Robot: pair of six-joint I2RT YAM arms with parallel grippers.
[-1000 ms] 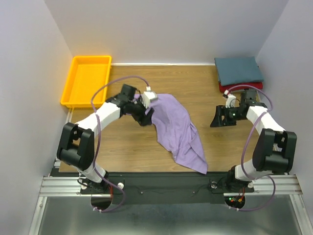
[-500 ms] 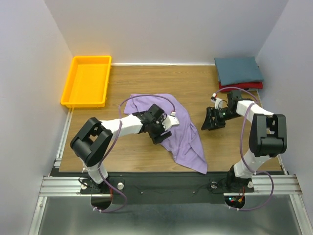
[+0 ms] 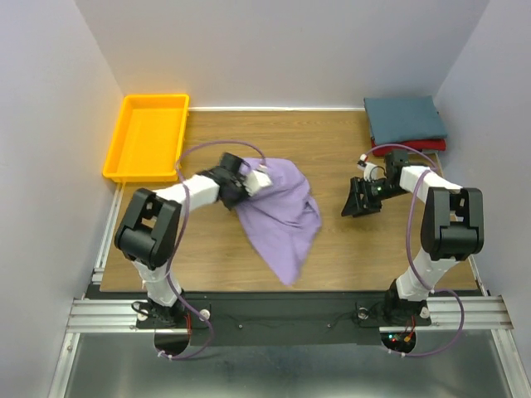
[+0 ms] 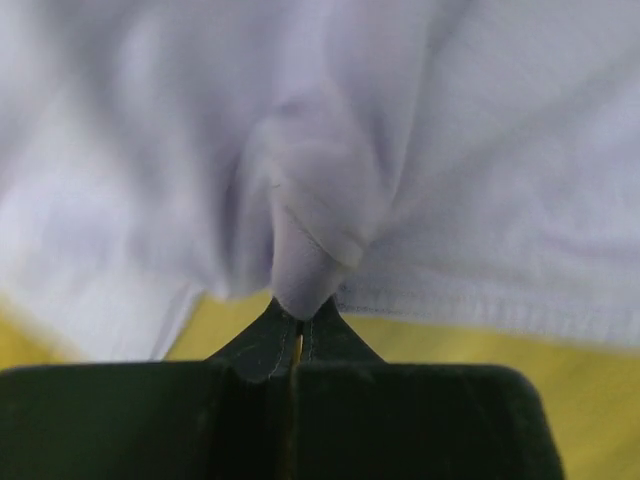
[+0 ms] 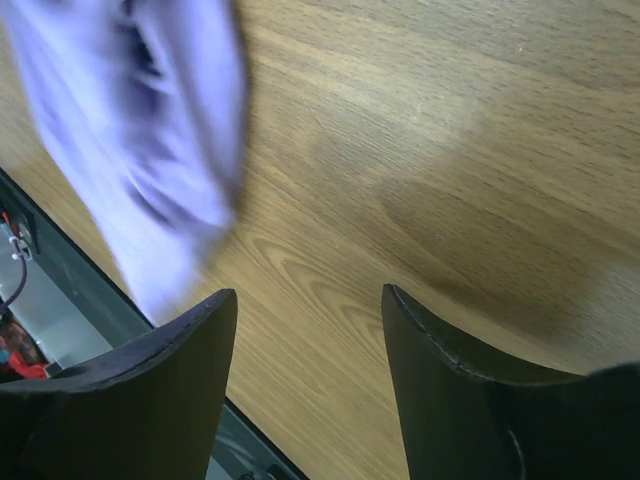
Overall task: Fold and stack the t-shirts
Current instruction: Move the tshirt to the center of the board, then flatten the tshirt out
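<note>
A: Near the middle of the table (image 3: 207, 249), the lavender t-shirt (image 3: 282, 211) is rumpled, with a narrow end trailing toward the near edge. How would it handle?

B: Light, soft and limp, I'd judge. It will sag and bunch wherever it isn't supported. It's best taken at a hem or a shoulder corner, so an edge can be drawn out straight.

A: And the left fingers (image 4: 285, 345)?

B: Pressed together on a pinched fold of the lavender cloth, just beside a stitched hem, at the shirt's far left end.

A: The right fingers (image 3: 357, 204)?

B: Spread wide and holding nothing. They hang over bare wood to the right of the shirt, apart from it.

A: The other shirts?

B: The teal shirt (image 3: 405, 118) sits folded on the red shirt (image 3: 411, 148) in the far right corner. The lavender one isn't folded yet.
</note>
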